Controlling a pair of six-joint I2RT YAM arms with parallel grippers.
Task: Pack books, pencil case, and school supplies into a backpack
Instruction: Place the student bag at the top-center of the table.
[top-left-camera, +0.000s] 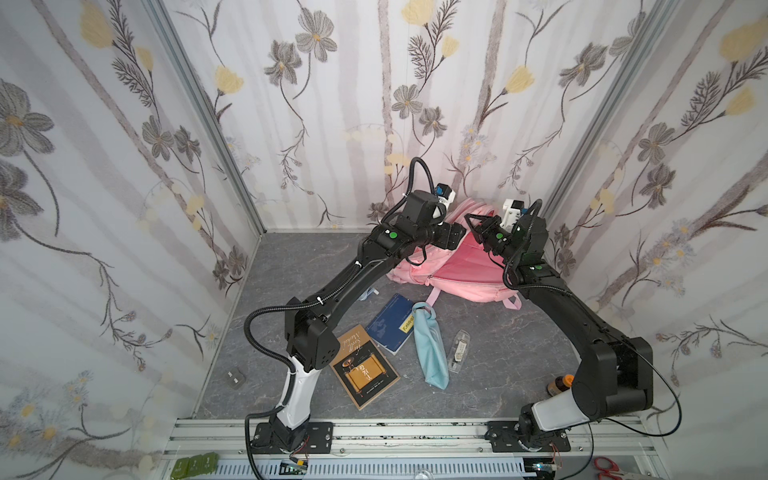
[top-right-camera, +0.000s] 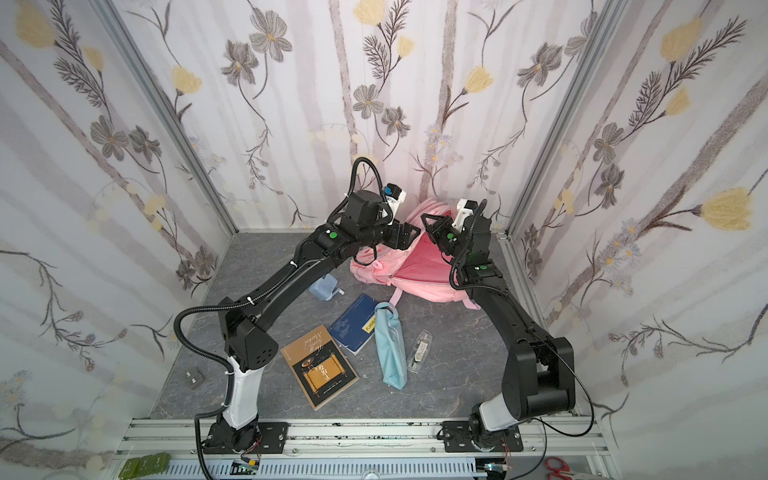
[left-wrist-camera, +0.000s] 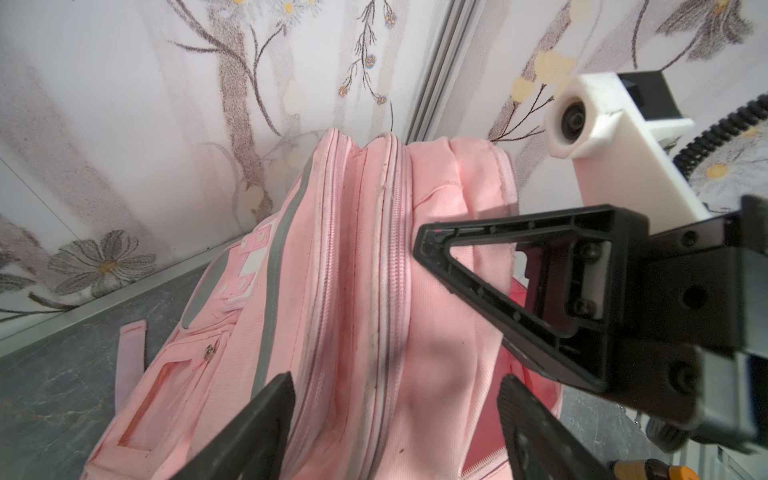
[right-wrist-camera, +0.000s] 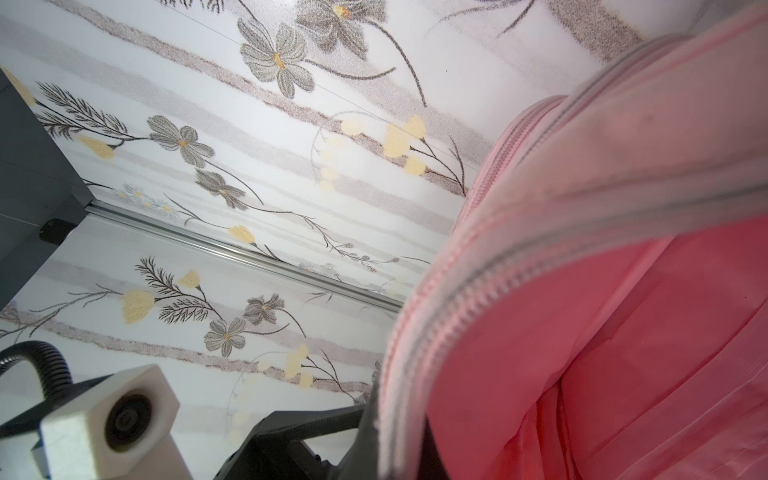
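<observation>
Large pink fabric backpack (top-left-camera: 465, 278) slumped at the far side of the grey tabletop (top-left-camera: 498, 357); right gripper (left-wrist-camera: 432, 245) jaws clamped on its zip rim, left gripper (left-wrist-camera: 395, 386) jaws apart astride the front panels: best bite deep there, then spread the mouth wide.

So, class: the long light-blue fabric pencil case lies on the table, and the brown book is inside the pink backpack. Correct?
No: the flat brown book with the gold picture lies on the grey table, outside the large pink fabric backpack; both top views show it.
</observation>
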